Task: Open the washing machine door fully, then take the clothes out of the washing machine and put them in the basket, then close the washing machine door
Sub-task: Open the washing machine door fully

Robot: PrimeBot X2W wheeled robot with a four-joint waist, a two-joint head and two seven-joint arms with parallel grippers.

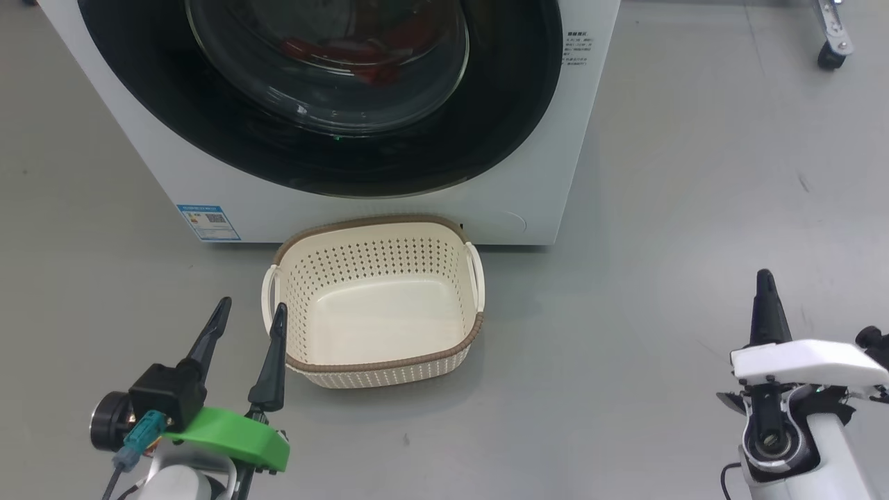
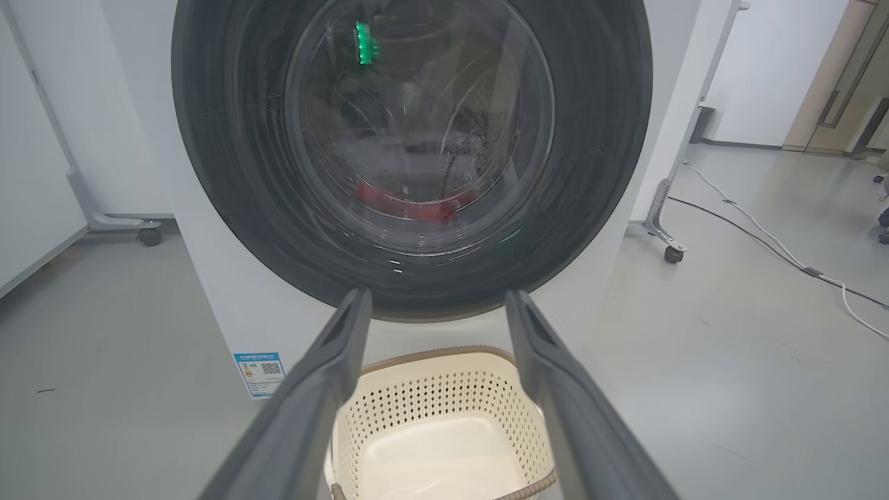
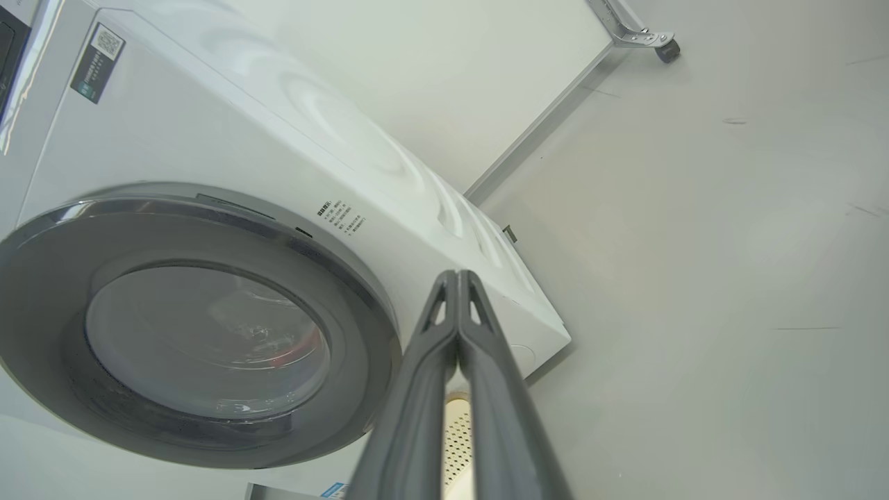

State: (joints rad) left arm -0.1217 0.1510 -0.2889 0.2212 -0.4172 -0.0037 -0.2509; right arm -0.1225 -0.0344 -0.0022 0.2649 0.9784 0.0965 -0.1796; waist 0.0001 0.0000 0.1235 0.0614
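Head view: the washer [image 1: 208,187] stands on the grey floor [image 1: 694,208]; its door [image 1: 500,125] lies flat against the front, closed; the clothes [image 1: 378,69] show red through the glass, inside the drum; the basket [image 1: 389,362] sits empty on the floor just before the washer, below the door; the left gripper [image 1: 251,305] hangs at the lower left, just beside the basket's left handle, jaws released and grasping nothing; the right gripper [image 1: 764,278] is at the lower right, well apart from the basket.

Left wrist view: the left gripper [image 2: 436,298] points at the door [image 2: 229,173], jaws wide apart; the clothes [image 2: 410,201] lie low behind the glass; the basket [image 2: 444,396] shows between the fingers; a blue label [image 2: 260,373] sits on the washer's lower corner.

Right wrist view: the right gripper [image 3: 456,276] has its jaws clenched tip to tip on nothing; the door [image 3: 42,333] sits closed on the washer [image 3: 208,125]; a faint red of the clothes [image 3: 305,347] shows through the glass; a strip of the basket [image 3: 455,430] shows between the fingers.
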